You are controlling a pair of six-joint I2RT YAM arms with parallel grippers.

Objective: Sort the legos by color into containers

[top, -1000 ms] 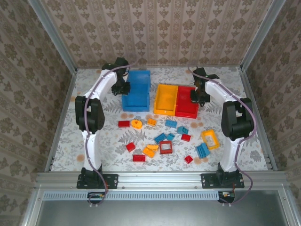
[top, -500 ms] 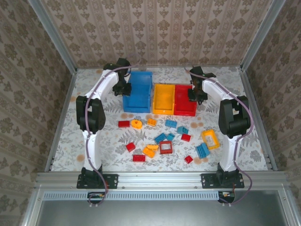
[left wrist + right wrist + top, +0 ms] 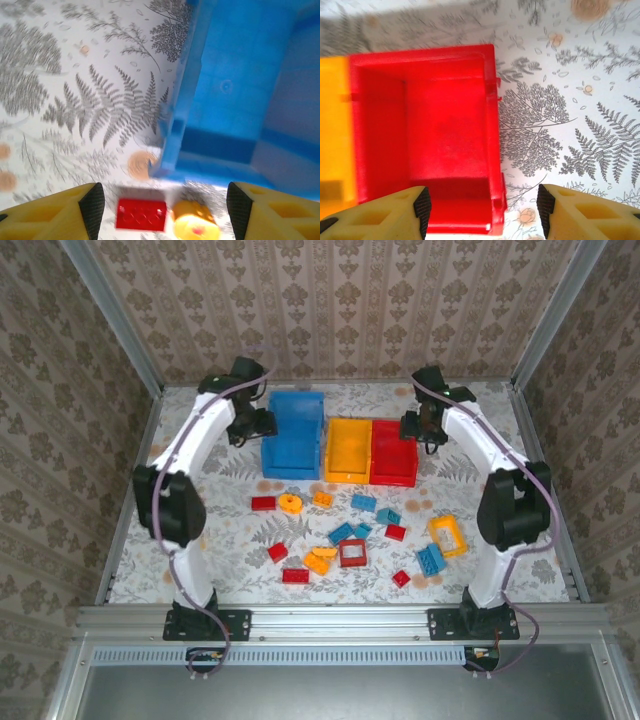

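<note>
Right wrist: red bin (image 3: 445, 130) under spread right pincer (image 3: 484, 206).

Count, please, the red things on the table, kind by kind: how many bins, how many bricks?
Red bin: 1
Red open-frame brick: 1
Other red bricks: 5
Total: 7

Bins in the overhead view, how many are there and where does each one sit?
3, side by side in a row: the blue bin on the left, the yellow-orange bin in the middle, and the red bin right against it on the right. None seems hidden.
</note>
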